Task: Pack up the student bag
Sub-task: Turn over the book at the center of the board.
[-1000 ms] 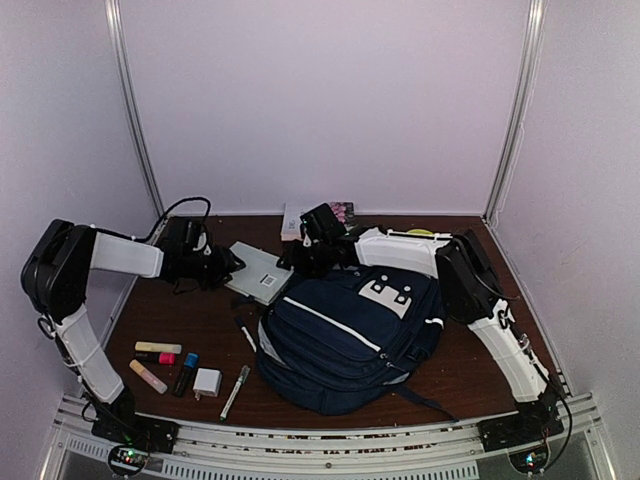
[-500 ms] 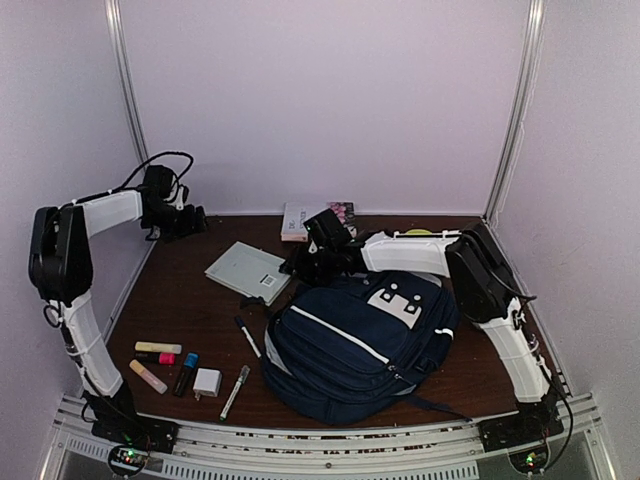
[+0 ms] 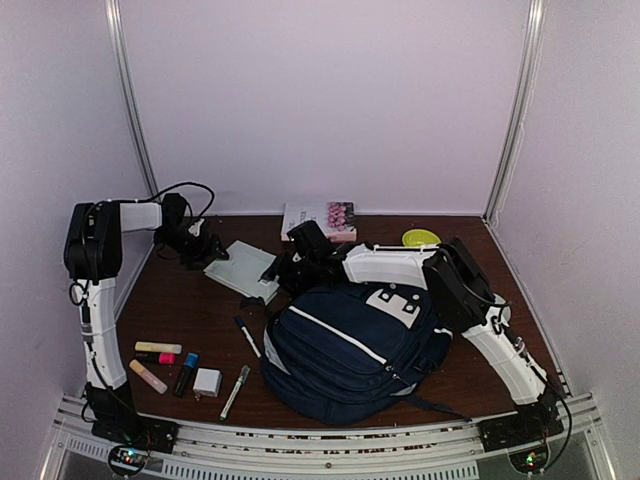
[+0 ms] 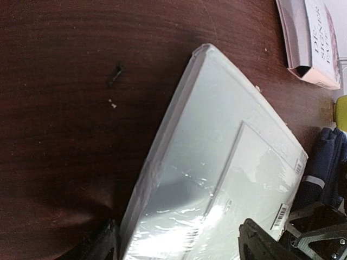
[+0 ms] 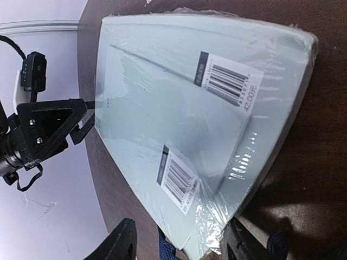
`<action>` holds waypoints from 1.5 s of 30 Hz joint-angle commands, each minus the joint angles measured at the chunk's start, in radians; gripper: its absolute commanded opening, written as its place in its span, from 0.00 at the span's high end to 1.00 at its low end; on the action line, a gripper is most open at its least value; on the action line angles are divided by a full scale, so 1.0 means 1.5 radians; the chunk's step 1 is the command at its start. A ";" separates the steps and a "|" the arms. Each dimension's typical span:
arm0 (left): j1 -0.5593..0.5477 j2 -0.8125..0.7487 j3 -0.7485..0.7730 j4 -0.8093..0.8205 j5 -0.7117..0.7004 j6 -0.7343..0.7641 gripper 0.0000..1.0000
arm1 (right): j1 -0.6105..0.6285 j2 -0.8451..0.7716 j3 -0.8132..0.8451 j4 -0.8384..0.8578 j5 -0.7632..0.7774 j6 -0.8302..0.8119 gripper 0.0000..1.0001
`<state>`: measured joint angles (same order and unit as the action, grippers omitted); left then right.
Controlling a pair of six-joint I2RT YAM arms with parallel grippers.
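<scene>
The student bag (image 3: 350, 345), navy with white trim, lies on the right half of the table. Behind its left shoulder lies a flat pale-green pack (image 3: 243, 268) in clear wrap. My left gripper (image 3: 215, 252) is at the pack's left end. In the left wrist view its jaws (image 4: 181, 246) stand wide, open, over the pack (image 4: 227, 162). My right gripper (image 3: 280, 272) is at the pack's right corner. In the right wrist view that corner (image 5: 179, 97) lies between the open fingers (image 5: 179, 246), with a gap on the left side.
A book (image 3: 320, 218) and a yellow-green disc (image 3: 421, 238) lie at the back. Front left are highlighters (image 3: 158, 348), a blue marker (image 3: 185, 373), a white cube (image 3: 207, 382) and two pens (image 3: 236, 390). Side walls stand close to both arms.
My left gripper left the pack, swung up toward the back-left wall, then came back down to the pack's left end. The pack slid a little left with the right gripper following.
</scene>
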<state>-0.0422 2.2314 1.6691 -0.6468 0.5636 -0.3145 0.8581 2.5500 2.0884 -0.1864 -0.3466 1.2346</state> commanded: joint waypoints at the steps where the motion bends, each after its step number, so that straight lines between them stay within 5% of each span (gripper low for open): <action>1: -0.018 -0.032 -0.077 0.019 0.105 0.009 0.25 | 0.009 0.032 0.014 -0.008 -0.039 -0.002 0.46; 9: -0.055 -0.185 -0.246 0.185 0.177 -0.072 0.32 | 0.008 -0.041 -0.102 -0.004 -0.050 -0.067 0.47; 20: -0.097 -0.370 -0.311 0.243 0.211 -0.151 0.38 | 0.008 -0.096 -0.207 0.033 -0.084 -0.099 0.48; 35: -0.203 -0.397 -0.341 0.298 0.174 -0.189 0.48 | -0.007 -0.149 -0.334 0.208 -0.155 -0.074 0.46; 45: -0.301 -0.400 -0.342 0.272 0.100 -0.189 0.48 | -0.015 -0.249 -0.454 0.225 -0.154 -0.113 0.46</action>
<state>-0.4377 1.5890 1.1988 -0.1013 0.7540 -0.5793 0.8387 2.2471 1.4784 0.2001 -0.5526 1.1038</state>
